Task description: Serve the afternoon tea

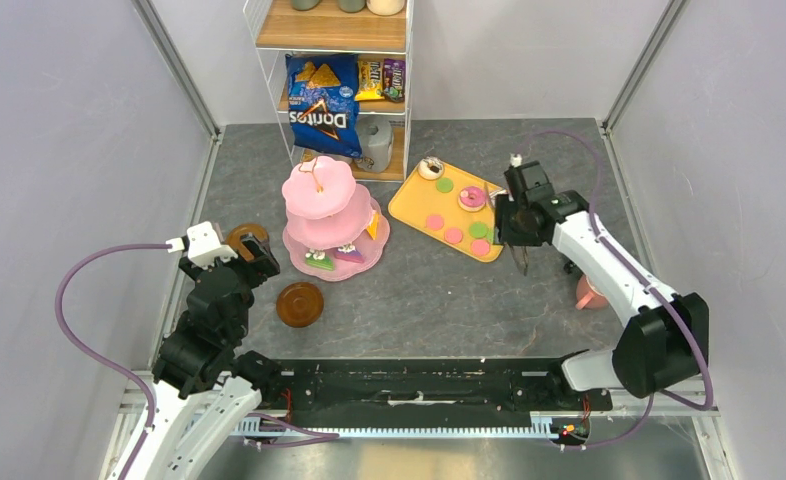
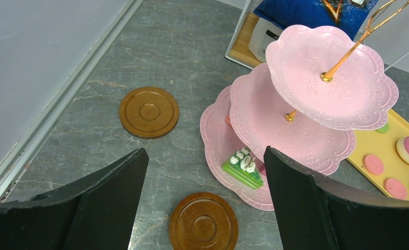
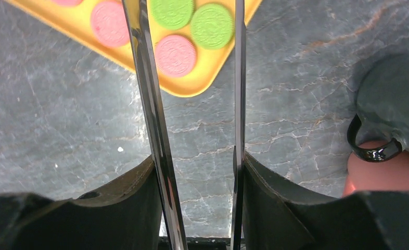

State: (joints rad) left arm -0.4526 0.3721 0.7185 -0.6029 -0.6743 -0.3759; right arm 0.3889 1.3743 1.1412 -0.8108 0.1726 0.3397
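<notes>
Right claw [image 3: 198, 172] is clamping the metal tongs [image 3: 147, 88], half shut; left claw [image 2: 205, 156] is gaping empty. Tips should be past the pink macaron [image 3: 176, 55] just ahead.

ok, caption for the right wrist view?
Jaws clamp metal tongs reaching over macarons on the yellow tray; dark-green mug and pink mug at right.

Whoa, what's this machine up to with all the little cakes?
Two robot arms are setting out a toy afternoon tea. The right pincer grips metal tongs beside a yellow tray of pink and green macarons. The left pincer hangs open above two brown saucers, next to the pink three-tier stand, whose bottom tier holds a few cake slices.
</notes>
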